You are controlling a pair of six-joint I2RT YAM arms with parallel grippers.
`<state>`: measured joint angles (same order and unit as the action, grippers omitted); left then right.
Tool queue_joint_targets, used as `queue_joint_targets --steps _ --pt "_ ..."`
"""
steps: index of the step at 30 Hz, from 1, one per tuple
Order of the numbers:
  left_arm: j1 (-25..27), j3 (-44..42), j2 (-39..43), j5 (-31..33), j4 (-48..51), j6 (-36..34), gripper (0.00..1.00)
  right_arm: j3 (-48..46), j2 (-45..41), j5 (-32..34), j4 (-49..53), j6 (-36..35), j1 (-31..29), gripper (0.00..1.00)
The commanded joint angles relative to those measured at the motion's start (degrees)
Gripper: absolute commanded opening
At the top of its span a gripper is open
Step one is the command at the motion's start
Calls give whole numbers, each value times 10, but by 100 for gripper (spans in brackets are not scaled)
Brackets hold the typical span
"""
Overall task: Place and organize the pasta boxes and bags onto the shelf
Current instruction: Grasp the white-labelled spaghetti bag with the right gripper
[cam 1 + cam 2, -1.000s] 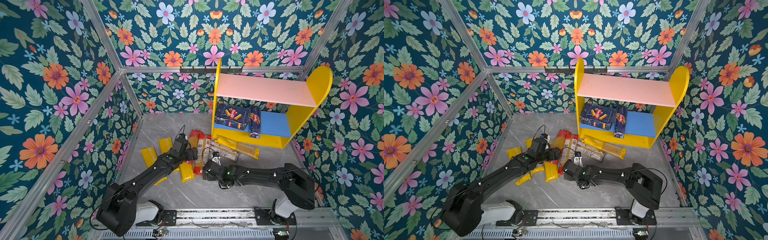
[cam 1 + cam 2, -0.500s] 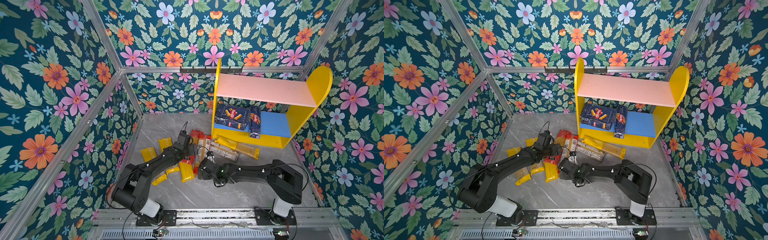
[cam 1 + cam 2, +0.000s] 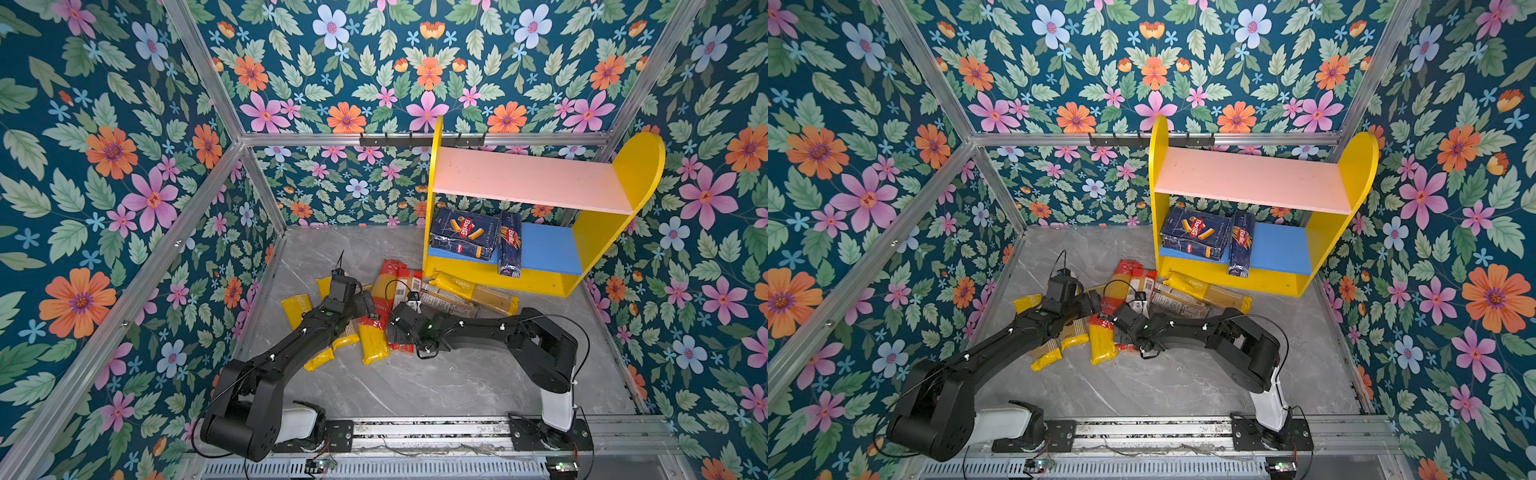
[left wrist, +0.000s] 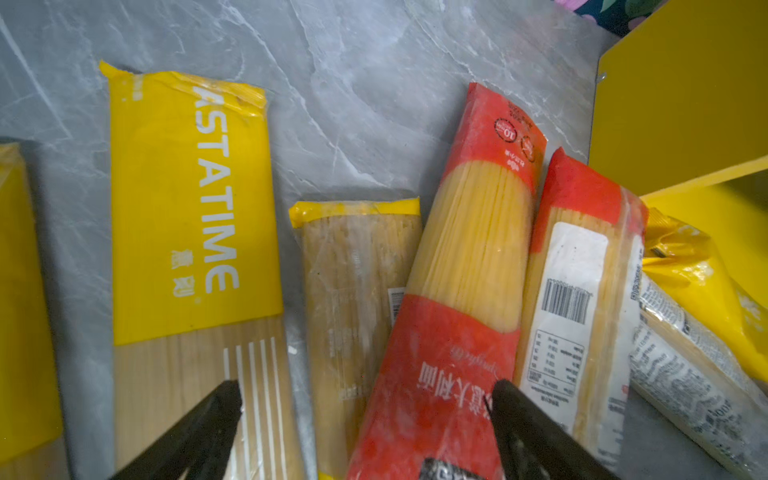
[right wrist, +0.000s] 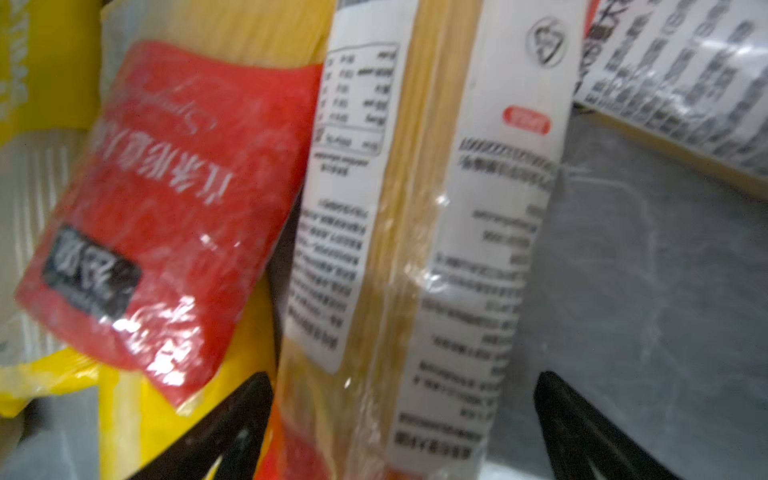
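Both wide, empty: left end effector (image 4: 365, 395), right end effector (image 5: 403, 382). Right straddles white-labelled bag (image 5: 419, 232) — close on it alone, clear of red-fronted bag (image 5: 174, 187).

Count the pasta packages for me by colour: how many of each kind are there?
Dark blue boxes: 2
Yellow-ended bags: 4
Red-ended bags: 2
White-labelled bag: 1
Total: 9
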<state>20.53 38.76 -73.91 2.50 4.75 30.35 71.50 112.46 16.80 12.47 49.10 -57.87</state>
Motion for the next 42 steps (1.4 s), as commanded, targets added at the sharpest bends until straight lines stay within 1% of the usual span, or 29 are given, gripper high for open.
queue_joint_targets --steps 1,8,12,14,16,18,20,22,24,29,33,37,42 --pt "-6 -15 23 -6 -19 23 96 32 19 10 44 -18 1 99" --pt "-14 -39 57 -4 -21 34 96 63 66 11 58 0 -2 99" --pt "-15 -43 76 4 -11 31 96 97 92 41 102 2 -16 99" --pt "-18 -46 86 6 -8 32 96 107 103 51 116 7 -25 97" --pt "-21 -49 95 6 -6 33 96 110 111 52 123 18 -29 88" --pt "-22 -51 102 7 -2 33 96 108 116 52 132 33 -30 71" --pt "-23 -52 108 8 2 33 96 96 114 52 136 45 -31 57" --pt "-24 -52 112 8 7 33 96 78 104 56 134 54 -31 46" --pt "-24 -52 118 8 10 32 96 57 86 59 126 56 -31 40" --pt "-24 -45 129 12 24 28 96 7 24 63 119 52 -31 28" --pt "-23 -40 136 9 27 23 97 -7 -7 52 126 30 -31 24" --pt "-24 -39 132 -8 24 23 97 -28 -39 39 114 17 -35 23" --pt "-24 -36 136 -12 28 24 97 -67 -108 40 106 12 -42 23"
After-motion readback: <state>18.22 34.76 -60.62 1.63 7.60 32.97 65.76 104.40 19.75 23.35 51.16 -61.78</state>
